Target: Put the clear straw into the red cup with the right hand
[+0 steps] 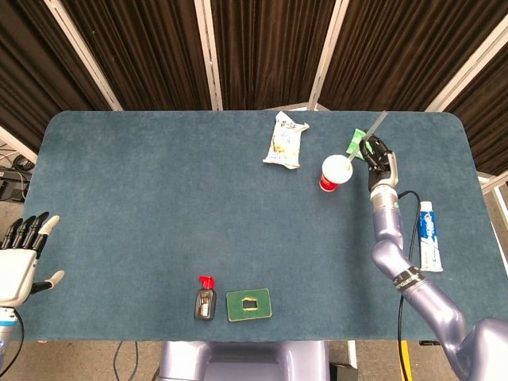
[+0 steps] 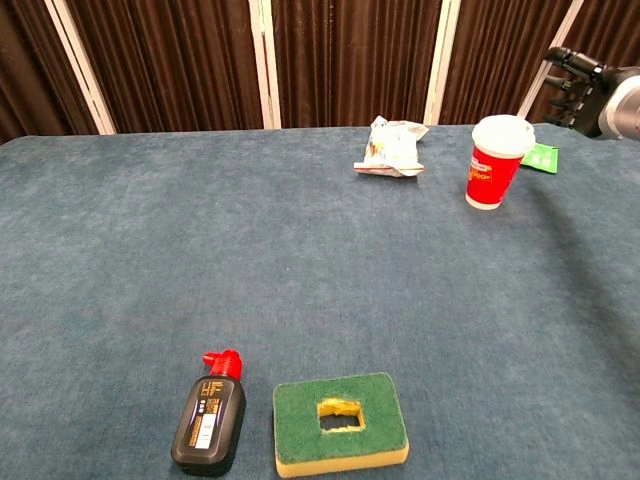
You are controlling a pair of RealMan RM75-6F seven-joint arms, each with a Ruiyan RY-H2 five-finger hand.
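The red cup [image 1: 336,173] with a white lid stands upright at the table's far right, also seen in the chest view as the red cup [image 2: 494,161]. My right hand [image 1: 379,157] hovers just right of it and holds the clear straw [image 1: 367,136]. The straw slants from above the hand down to the lid's right edge. In the chest view my right hand [image 2: 586,88] hangs above and right of the cup, and the straw shows there too. My left hand [image 1: 23,255] is open, off the table's left edge.
A snack packet [image 1: 285,140] lies left of the cup. A green sachet [image 2: 541,157] sits behind it. A toothpaste tube [image 1: 429,236] lies at the right edge. Near the front stand a black ink bottle [image 2: 211,415] and a green sponge [image 2: 340,422].
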